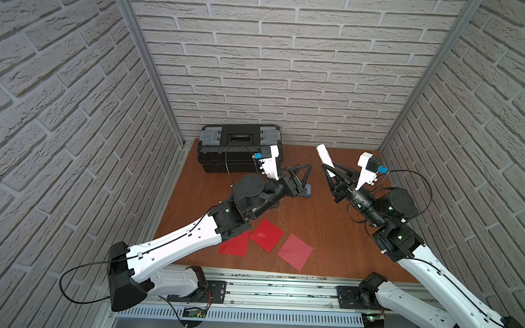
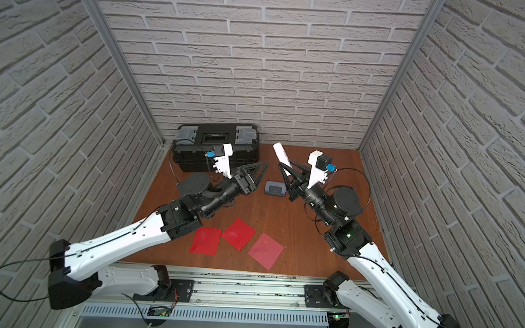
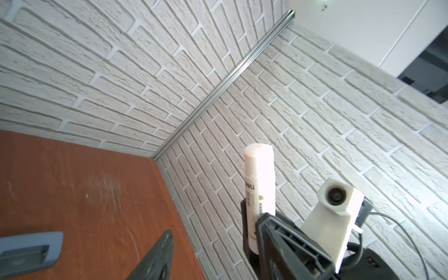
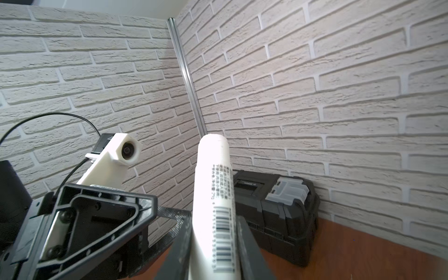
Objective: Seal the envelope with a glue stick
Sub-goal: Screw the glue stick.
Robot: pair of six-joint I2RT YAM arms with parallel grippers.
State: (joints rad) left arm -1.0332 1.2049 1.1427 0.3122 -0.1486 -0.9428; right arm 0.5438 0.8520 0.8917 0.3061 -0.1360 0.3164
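The right gripper is clamped on the lower part of the glue stick. The tube is held tilted above the table, most of it jutting past the fingertips. The left gripper faces it, jaws apart and empty. 3 red envelopes lie well apart from the stick, by the front edge.

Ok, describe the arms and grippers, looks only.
Both the left arm and right arm have white shells with black joints and black cables. The left gripper and right gripper have black, triangular openwork fingers. Each wrist carries a white camera mount with a blue plug.
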